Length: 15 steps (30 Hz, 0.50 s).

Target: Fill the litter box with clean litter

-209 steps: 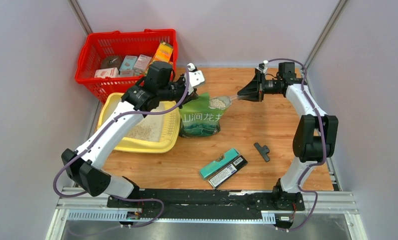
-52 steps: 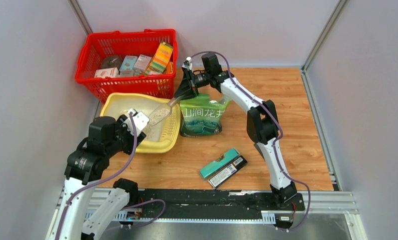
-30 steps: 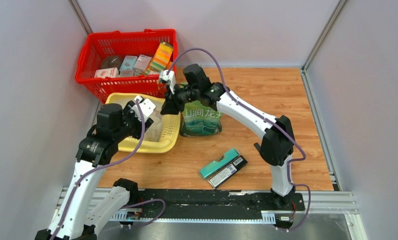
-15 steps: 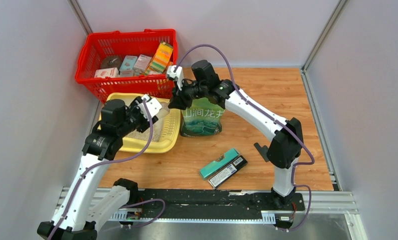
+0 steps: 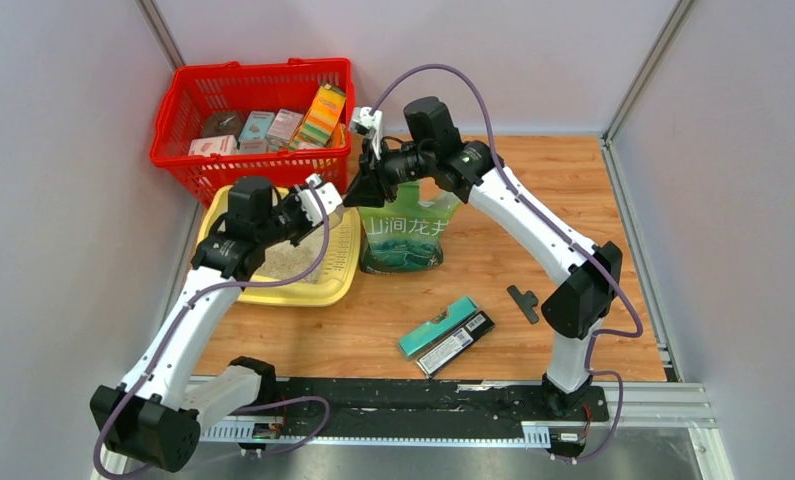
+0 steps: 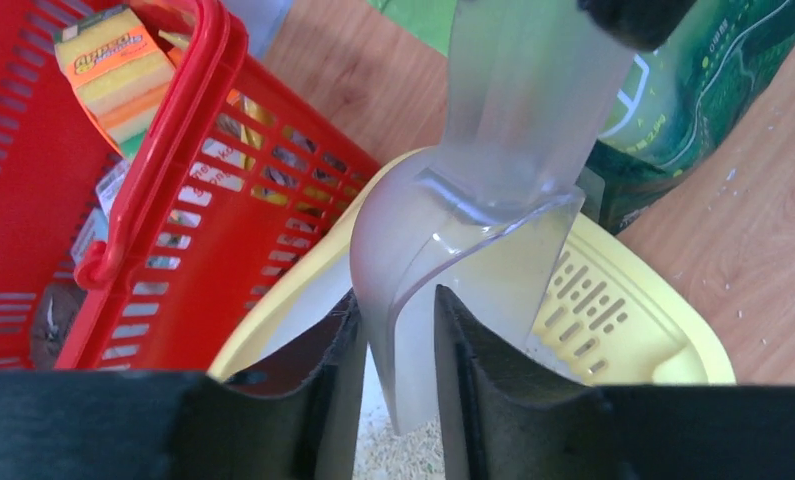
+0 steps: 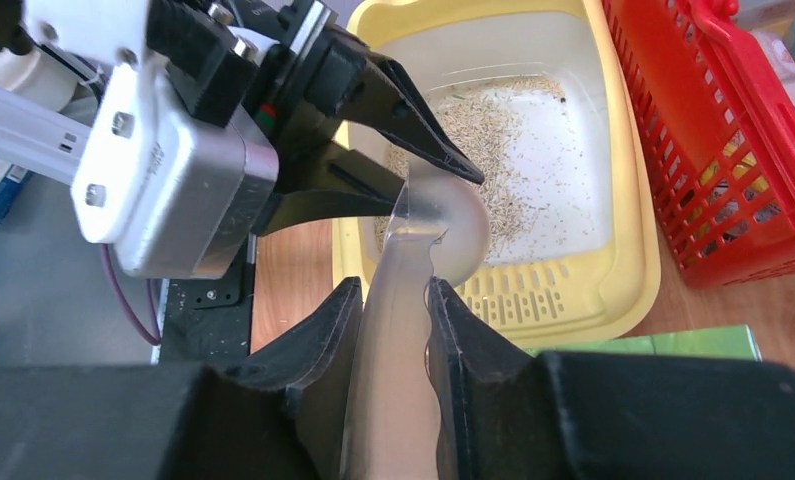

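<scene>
The left pincer [image 6: 395, 320] has swung in above the litter box [image 5: 273, 293], fingers [image 6: 493, 390] astride the lip of the empty scoop [image 6: 473, 200] — pinching or not, I cannot tell — while the right pincer [image 7: 393, 290] pinches its handle; opposing pulls could wrench it loose onto the clean litter [image 7: 483, 125] inside.

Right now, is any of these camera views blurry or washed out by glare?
Top external: sharp, evenly lit, soft shadows. Left wrist: the left fingers loom dark and blurred, and the scoop looks milky with faint highlights. Right wrist: the right fingers are soft, but the litter in the litter box is crisp.
</scene>
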Each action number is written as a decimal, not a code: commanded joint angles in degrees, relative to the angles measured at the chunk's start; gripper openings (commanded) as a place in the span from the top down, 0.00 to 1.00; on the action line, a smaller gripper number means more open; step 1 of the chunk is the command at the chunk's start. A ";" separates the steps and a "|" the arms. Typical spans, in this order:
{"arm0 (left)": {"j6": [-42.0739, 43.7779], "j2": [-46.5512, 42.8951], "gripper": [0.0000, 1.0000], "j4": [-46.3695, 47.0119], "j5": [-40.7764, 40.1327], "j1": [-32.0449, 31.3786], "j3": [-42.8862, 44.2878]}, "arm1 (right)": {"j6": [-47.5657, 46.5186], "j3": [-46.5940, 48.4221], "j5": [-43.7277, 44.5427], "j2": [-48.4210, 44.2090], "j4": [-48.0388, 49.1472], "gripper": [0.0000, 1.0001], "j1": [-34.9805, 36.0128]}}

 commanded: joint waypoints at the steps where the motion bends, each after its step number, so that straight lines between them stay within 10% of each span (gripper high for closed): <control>1: 0.04 3.20 0.70 5.73 5.46 0.22 3.87 | 3.23 3.66 -3.36 -0.92 -1.94 1.00 -1.61; 4: -2.85 5.84 1.00 5.73 8.72 0.04 5.71 | 4.99 3.31 -2.57 -1.27 -2.29 0.97 -2.67; 10: -9.80 9.01 1.00 3.18 14.08 0.04 9.41 | 12.26 1.82 -2.64 -3.64 -3.35 0.43 -8.19; 15: -13.93 10.24 1.00 2.48 14.35 -0.05 10.99 | 18.26 -3.89 -6.86 -7.59 -0.89 0.34 -13.04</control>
